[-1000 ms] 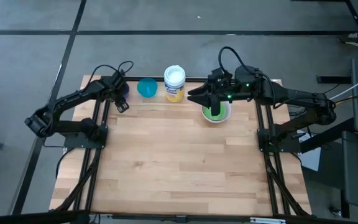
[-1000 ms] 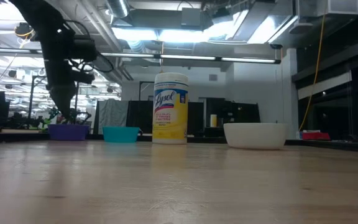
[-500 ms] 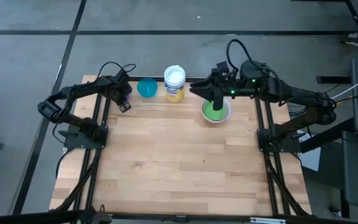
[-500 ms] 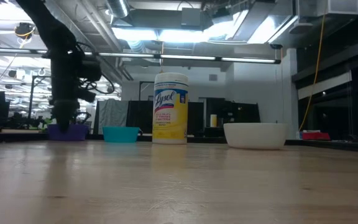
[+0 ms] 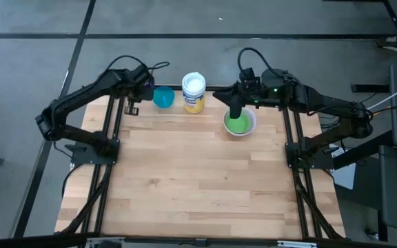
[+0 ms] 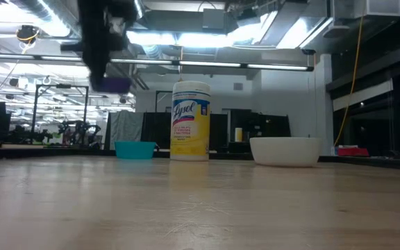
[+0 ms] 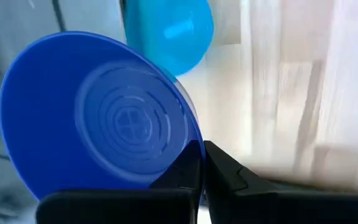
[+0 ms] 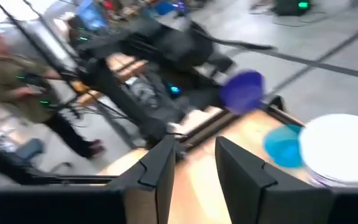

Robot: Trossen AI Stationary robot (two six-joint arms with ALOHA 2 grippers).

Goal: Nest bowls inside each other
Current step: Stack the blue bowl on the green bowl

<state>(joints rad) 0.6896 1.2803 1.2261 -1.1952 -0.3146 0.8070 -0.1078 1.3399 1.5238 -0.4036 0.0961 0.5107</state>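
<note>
A large industrial-style robotics lab or workshop is showing here: exposed ducts and pipes (image 6: 186,28) are running under an open ceiling lit by long strip lights (image 6: 221,66), and the floor (image 5: 185,21) is lying as bare grey concrete crossed by dark lines. Beyond the wooden worktable (image 5: 198,179), racks and frames of equipment (image 6: 61,118) are standing in rows. A person (image 8: 17,74) is standing among cables and dark machine frames.
</note>
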